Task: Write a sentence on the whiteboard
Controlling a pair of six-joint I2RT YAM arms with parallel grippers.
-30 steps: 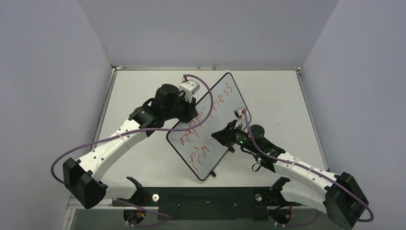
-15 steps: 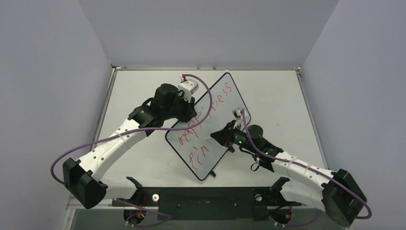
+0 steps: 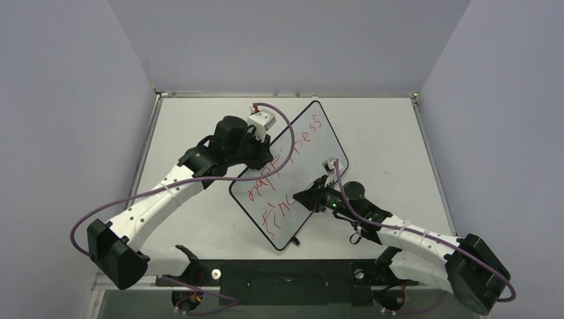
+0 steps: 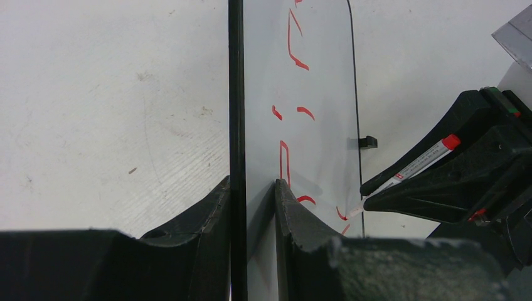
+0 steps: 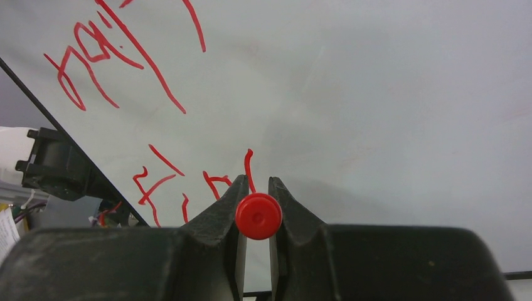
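Observation:
The whiteboard stands tilted on edge on the table. My left gripper is shut on its left rim; in the left wrist view the fingers pinch the black rim. The sentence runs in red along the board, with a shorter second line below it. My right gripper is shut on a red-capped marker, and the marker's tip touches the board at the end of the second line.
The matte white tabletop is walled in on the left, back and right. A small black clip sticks out of the board's near corner. Purple cables loop over both arms.
My right gripper has moved with the marker down and slightly left along the board, toward the near edge. The second red line has grown by a stroke. The left arm has held still.

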